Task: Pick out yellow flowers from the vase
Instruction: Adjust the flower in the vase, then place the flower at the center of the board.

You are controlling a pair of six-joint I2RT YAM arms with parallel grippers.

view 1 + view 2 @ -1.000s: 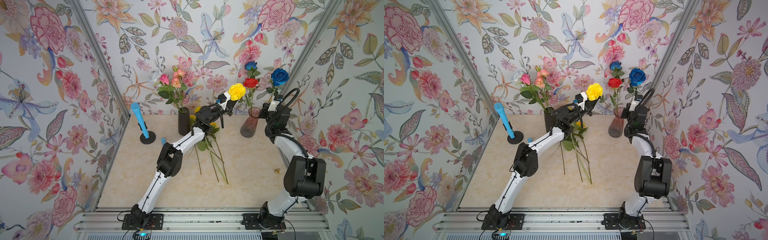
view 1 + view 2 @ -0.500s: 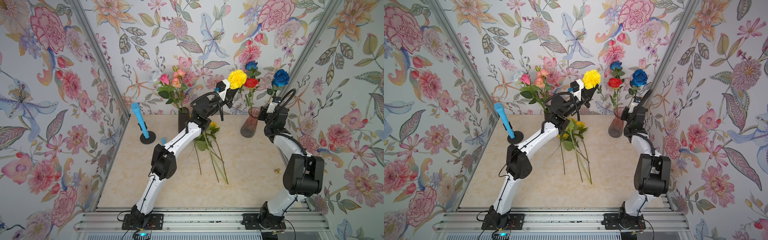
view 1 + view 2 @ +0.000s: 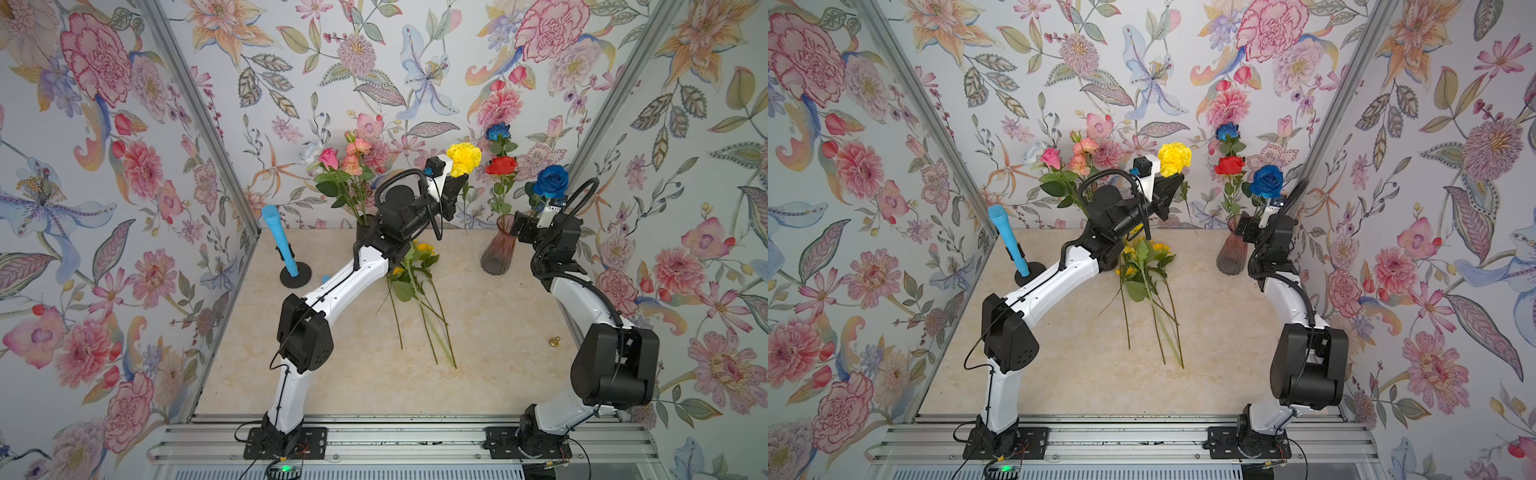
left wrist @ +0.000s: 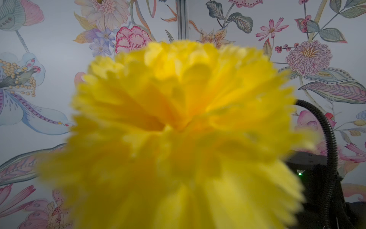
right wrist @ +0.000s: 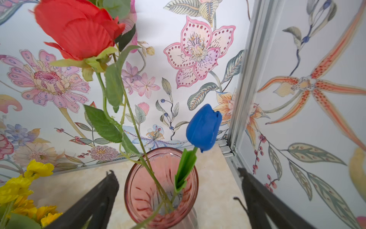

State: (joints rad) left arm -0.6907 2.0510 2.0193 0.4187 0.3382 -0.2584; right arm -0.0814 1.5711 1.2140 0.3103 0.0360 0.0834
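Your left fingers (image 3: pixel 1168 188) are carrying the pompom (image 3: pixel 464 158) higher and further left of the vase (image 3: pixel 496 253), clamping its stem. Your right fingers (image 5: pixel 103 198) are now standing wide apart, flanking the vase, probably done steadying it. Picked flowers (image 3: pixel 415 270) are lying on the worktop (image 3: pixel 498 332), left of the vase.

Left gripper (image 3: pixel 454 190) holds a yellow pompom (image 3: pixel 464 158) high at the far side; more yellow flowers (image 3: pixel 415 270) lie on the table (image 3: pixel 353 374); right gripper (image 3: pixel 520 227) sits just beside a pink vase (image 3: pixel 498 254) far right
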